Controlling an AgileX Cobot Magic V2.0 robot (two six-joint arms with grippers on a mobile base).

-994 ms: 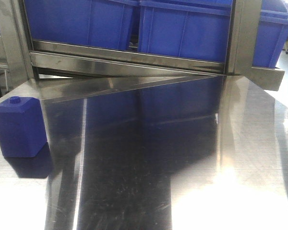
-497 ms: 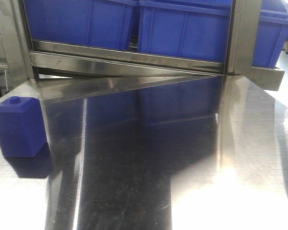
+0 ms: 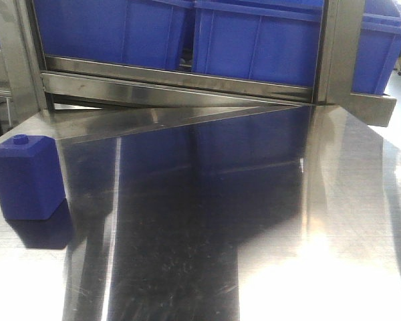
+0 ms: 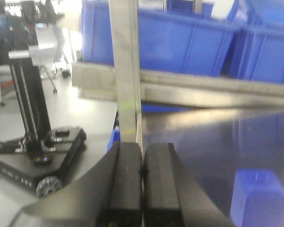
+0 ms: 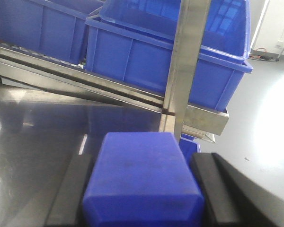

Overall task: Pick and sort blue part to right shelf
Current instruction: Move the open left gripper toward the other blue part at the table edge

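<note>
Right gripper [image 5: 143, 198] clamped on the blue part [image 5: 142, 175], bottom centre of frame.
Behind, across the top, right shelf [image 5: 187, 56] with blue bins [image 5: 128, 61]; left gripper [image 4: 142, 172] pressed together, empty, knobbed blue block [image 4: 259, 198] lower right.

A brushed steel tabletop [image 3: 274, 221] is filling the front view, catching a bright glare toward 5 o'clock and carrying dark reflections through its middle. In the left wrist view a pale glossy floor [image 4: 85, 113] is stretching away toward 9 o'clock, where a black column stand [image 4: 31, 94] is standing on a low wheeled base [image 4: 35, 163]. Strong white light is washing out the area at 11 o'clock. In the right wrist view a grey floor [image 5: 270, 146] is running toward 3 o'clock to a white wall [image 5: 274, 23], with an orange cable [image 5: 261, 53] lying at its foot.
</note>
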